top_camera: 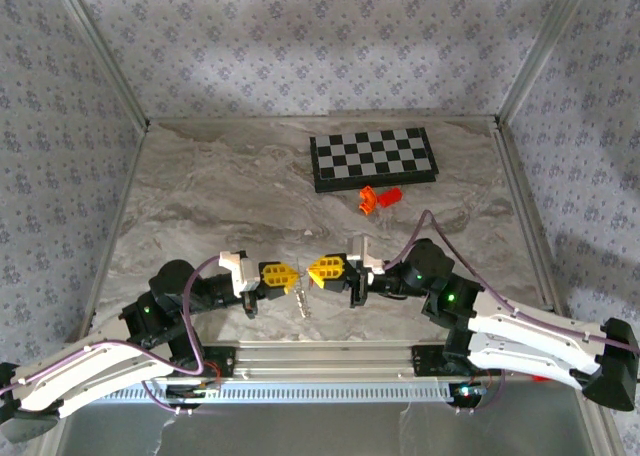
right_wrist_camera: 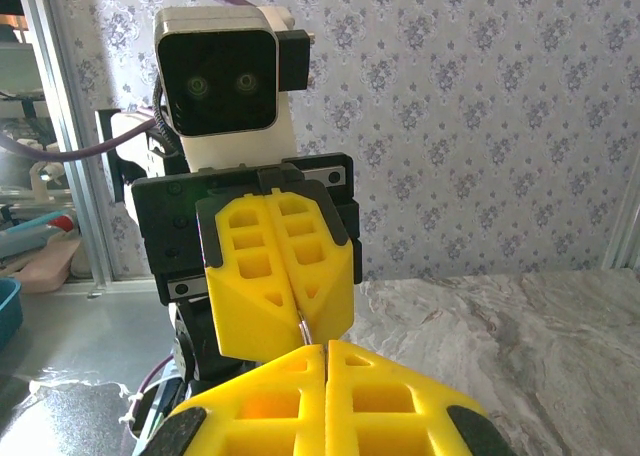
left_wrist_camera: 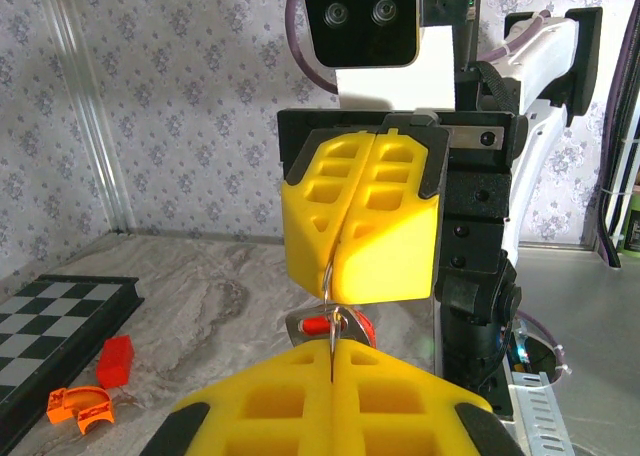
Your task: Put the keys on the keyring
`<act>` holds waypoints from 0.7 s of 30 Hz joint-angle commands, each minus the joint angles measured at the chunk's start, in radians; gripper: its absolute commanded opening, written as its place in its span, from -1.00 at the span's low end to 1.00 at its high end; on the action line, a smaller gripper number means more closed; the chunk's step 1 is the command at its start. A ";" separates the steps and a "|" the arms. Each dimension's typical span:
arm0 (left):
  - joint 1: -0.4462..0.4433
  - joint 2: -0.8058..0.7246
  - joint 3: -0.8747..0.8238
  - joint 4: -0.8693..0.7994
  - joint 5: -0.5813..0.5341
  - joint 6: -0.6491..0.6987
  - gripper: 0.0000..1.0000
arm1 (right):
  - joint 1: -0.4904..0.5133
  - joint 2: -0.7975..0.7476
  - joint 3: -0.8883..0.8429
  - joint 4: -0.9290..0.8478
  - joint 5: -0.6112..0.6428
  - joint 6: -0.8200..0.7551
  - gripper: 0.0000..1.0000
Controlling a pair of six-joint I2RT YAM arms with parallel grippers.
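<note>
Both hands meet fingertip to fingertip high over the near edge of the counter (top_camera: 220, 196), the left hand (top_camera: 293, 274) and the right hand (top_camera: 314, 269) each with yellow fingers pressed fully together. Between them runs the keyring (left_wrist_camera: 328, 288), seen as a thin pale curved strand that enters the seam of each hand, so both appear clamped on it.

The left wrist camera looks over the left hand (left_wrist_camera: 331, 361) at the right hand (left_wrist_camera: 350, 261) facing it. Just under the strand, in the gap between the two hands, hangs the key (left_wrist_camera: 303, 325), a silver head with its red tag (left_wrist_camera: 358, 327) beside it. The right wrist camera looks over the right hand (right_wrist_camera: 325, 361) at the left hand (right_wrist_camera: 300, 311), with only a short silvery sliver of the keyring (right_wrist_camera: 304, 326) between the two seams. From the top camera, a small pale piece (top_camera: 303, 302) dangles just below the gap, too small to identify.

Well beyond the right hand lie the chessboard (top_camera: 372, 158) and, nearer, the orange pieces (top_camera: 380, 197), all resting on grey marbled stone. Floral wallpaper (top_camera: 300, 46) closes in the walls, framed by aluminium posts (top_camera: 105, 61).
</note>
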 commanded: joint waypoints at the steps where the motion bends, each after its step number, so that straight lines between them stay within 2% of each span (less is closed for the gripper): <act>1: -0.008 0.003 0.022 0.073 -0.001 -0.005 -1.00 | 0.005 -0.015 -0.007 0.044 -0.007 -0.022 -1.00; 21: -0.008 0.013 0.008 0.095 -0.019 -0.001 -1.00 | 0.009 -0.032 -0.031 0.056 0.018 -0.022 -1.00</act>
